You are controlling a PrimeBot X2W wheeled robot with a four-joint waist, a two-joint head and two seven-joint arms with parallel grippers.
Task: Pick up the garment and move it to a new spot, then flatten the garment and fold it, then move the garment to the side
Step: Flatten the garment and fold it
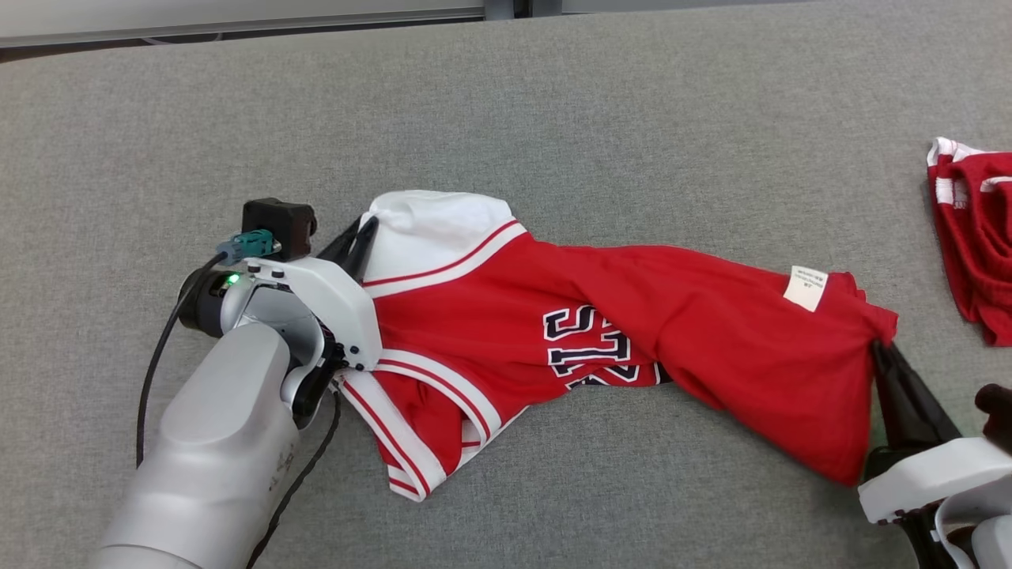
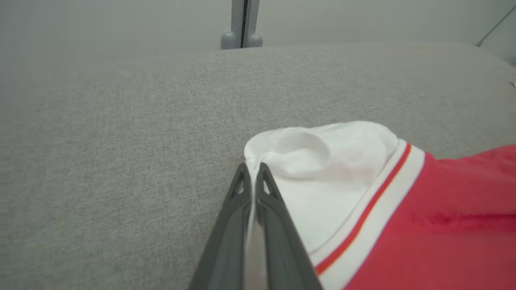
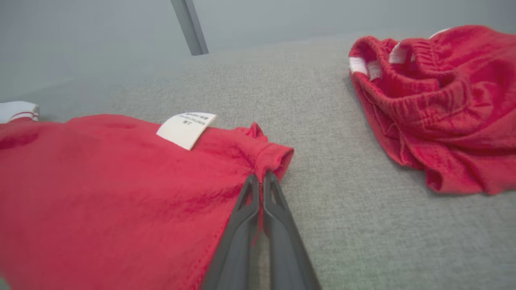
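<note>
A: Biggest first: grey cloth table (image 1: 553,103)?
B: Spans the scene from near edge to far, left to right, under everything else.
A: Then the red jersey (image 1: 696,348)?
B: Lies across the middle of that table, drawn long from left to right, wrinkled, dark-and-white lettering (image 1: 589,348) facing up, white-and-red striped trim bunched at the near left.
A: And the second red garment (image 1: 976,245)?
B: Sits crumpled at the right edge, well apart from the jersey, ribbed band and white stripes on top.
A: Down to the left gripper (image 2: 253,169)?
B: Mounted on a pale arm (image 1: 221,427) at the near left; clenched on the edge of the white sleeve (image 1: 435,225) at the jersey's left end, a thin fold of white cloth squeezed between the dark fingers.
A: Likewise the right gripper (image 3: 260,177)?
B: Clamped tight on the red hem at the jersey's right end, just beside a rolled corner of fabric.
A: Smallest, the white label (image 1: 805,287)?
B: Rests flat on the red cloth near that right end, just far of the right gripper; print too small to read.
</note>
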